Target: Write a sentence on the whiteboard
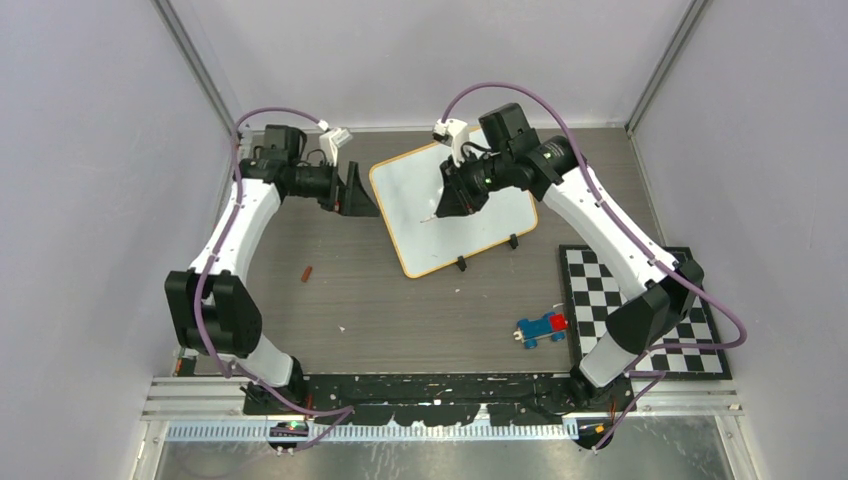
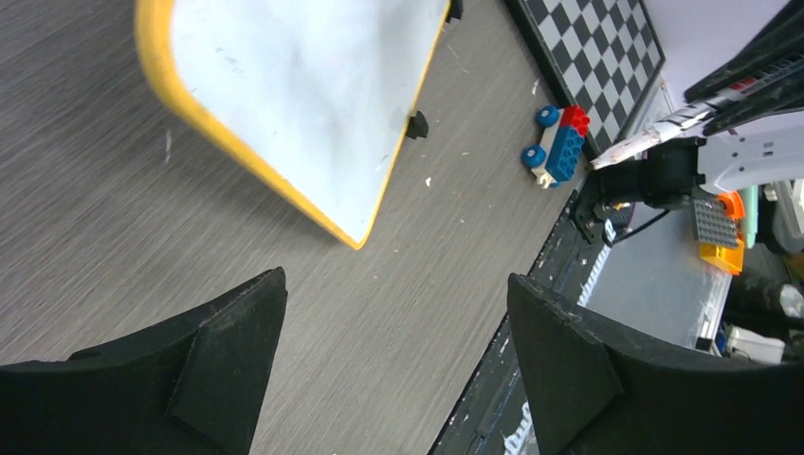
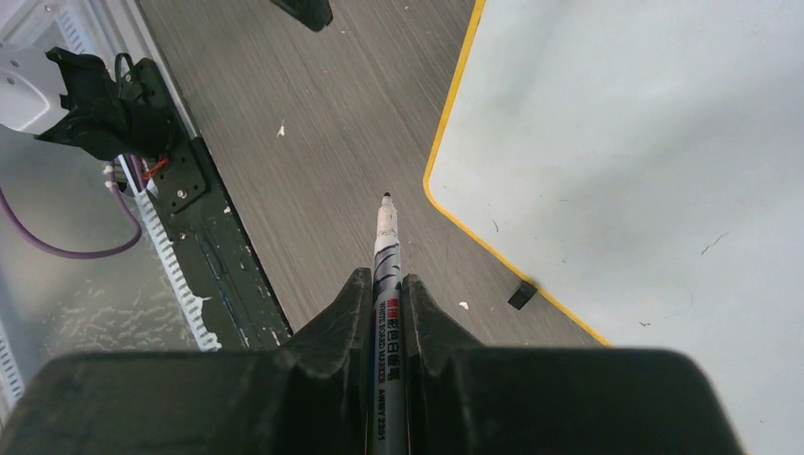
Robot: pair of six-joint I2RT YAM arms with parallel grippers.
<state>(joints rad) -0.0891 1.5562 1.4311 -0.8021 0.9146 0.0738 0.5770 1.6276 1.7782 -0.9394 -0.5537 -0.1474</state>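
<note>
Black fingers of the right claw [image 3: 387, 289] are pressed shut on a marker [image 3: 386, 248], gripped round its barrel with the cap off and the dark nib pointing forward. The nib hangs above the left part of the whiteboard [image 1: 415, 195] in the top view, apparently not yet in contact (from the wrist it lines up just off the yellow edge, which suggests it is raised). The whiteboard lies flat and skewed on the table [image 1: 400, 310] between the two arms, and carries no writing, only faint specks and smudges. So the step in hand looks like the approach before the first stroke: the next move calls for lowering the nib gently onto the white surface, well inside the border, then drawing letters with light, even pressure. Print runs along the marker barrel; it seems to read "whiteboard marker" under some characters, but is too small to be sure. The left claw [image 2: 395, 284] stands wide open and empty beside the board's left edge. Farther off are a toy car [image 1: 541, 328] and a checkered mat [image 1: 640, 300].
</note>
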